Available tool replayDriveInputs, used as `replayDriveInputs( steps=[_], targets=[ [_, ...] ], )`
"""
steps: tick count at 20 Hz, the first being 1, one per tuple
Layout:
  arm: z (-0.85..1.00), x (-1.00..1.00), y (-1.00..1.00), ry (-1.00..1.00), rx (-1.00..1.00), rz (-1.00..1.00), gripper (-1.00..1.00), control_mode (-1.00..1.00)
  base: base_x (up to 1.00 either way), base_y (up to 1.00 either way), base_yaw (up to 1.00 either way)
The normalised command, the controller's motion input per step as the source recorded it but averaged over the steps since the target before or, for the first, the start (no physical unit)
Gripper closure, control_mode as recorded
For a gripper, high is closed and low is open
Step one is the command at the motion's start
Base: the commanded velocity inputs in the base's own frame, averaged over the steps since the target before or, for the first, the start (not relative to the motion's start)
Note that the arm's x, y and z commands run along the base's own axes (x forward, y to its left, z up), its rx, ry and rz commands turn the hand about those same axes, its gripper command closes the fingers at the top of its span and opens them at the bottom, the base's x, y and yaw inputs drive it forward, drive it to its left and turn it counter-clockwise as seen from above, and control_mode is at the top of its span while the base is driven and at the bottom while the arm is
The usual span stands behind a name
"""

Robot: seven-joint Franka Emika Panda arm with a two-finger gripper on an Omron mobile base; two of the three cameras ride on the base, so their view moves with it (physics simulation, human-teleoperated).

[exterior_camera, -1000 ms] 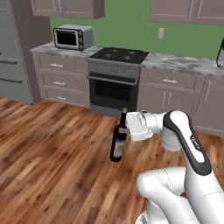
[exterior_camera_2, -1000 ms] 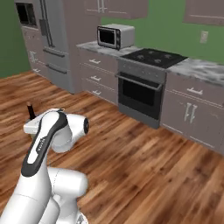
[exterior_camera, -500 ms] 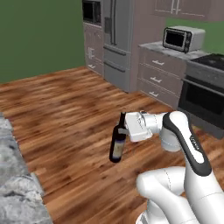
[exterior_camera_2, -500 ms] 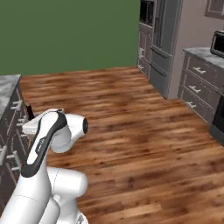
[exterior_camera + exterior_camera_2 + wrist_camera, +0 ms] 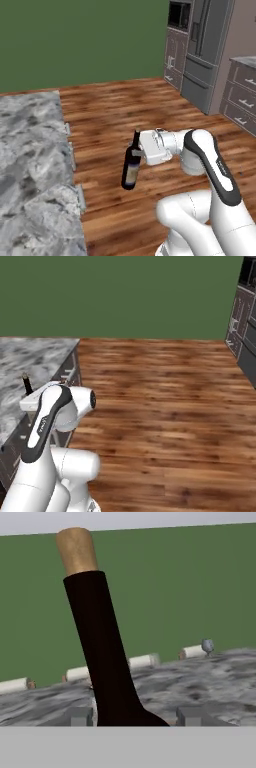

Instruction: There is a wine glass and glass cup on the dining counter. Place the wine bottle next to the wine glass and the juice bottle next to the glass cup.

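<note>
The gripper [image 5: 141, 150] was clenched on the neck of the wine bottle [image 5: 131, 165], which hung nearly upright above the wooden floor [image 5: 150, 110], just beside the dining counter [image 5: 30, 165]. Probably it was held high so its base could clear the counter edge. Far across the marble stood the wine glass [image 5: 207, 645], well apart from the bottle.

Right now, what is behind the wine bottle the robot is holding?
In the hand view, behind the wine bottle lies the dining counter, with the wine glass far off and a green wall. The bottle covers part of the counter.
</note>
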Motion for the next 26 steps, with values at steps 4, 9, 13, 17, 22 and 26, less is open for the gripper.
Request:
replayDriveInputs(
  steps=[4,9,13,17,22,26],
  targets=[
    [0.0,0.0,0.0,0.0,0.0,0.0,1.0,1.0,0.57,-0.32,0.13],
    [0.0,0.0,0.0,0.0,0.0,0.0,1.0,1.0,0.61,-0.47,0.03],
    [0.0,0.0,0.0,0.0,0.0,0.0,1.0,1.0,0.66,-0.47,0.02],
    [0.0,0.0,0.0,0.0,0.0,0.0,1.0,1.0,0.69,-0.47,0.0],
    [0.0,0.0,0.0,0.0,0.0,0.0,1.0,1.0,0.74,-0.41,0.01],
    [0.0,0.0,0.0,0.0,0.0,0.0,1.0,1.0,0.77,-0.36,0.04]
  ],
)
